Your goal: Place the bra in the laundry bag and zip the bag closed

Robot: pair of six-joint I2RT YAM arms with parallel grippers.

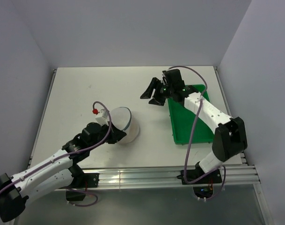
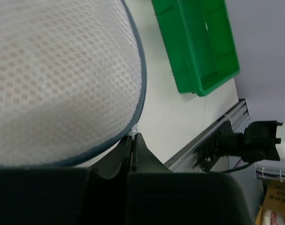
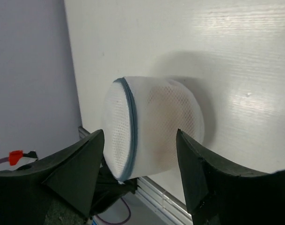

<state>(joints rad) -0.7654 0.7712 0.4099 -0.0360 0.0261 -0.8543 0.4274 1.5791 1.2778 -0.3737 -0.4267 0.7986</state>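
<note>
The laundry bag [image 1: 126, 123] is a round white mesh pouch with a blue-grey zipper rim, lying on the table left of centre. It also shows in the left wrist view [image 2: 58, 75] and the right wrist view [image 3: 151, 126]. The bra shows only as a peach tint through the mesh [image 3: 168, 110]. My left gripper [image 1: 118, 136] is shut on the white zipper pull [image 2: 133, 129] at the bag's rim. My right gripper [image 1: 152, 95] is open and empty, held above the table right of the bag, apart from it, and faces the bag in its wrist view [image 3: 140, 136].
A green rectangular tray [image 1: 191, 119] lies at the right, under my right arm, and shows in the left wrist view [image 2: 198, 42]. A metal rail [image 1: 147, 176] runs along the table's near edge. Walls close in the left, back and right sides.
</note>
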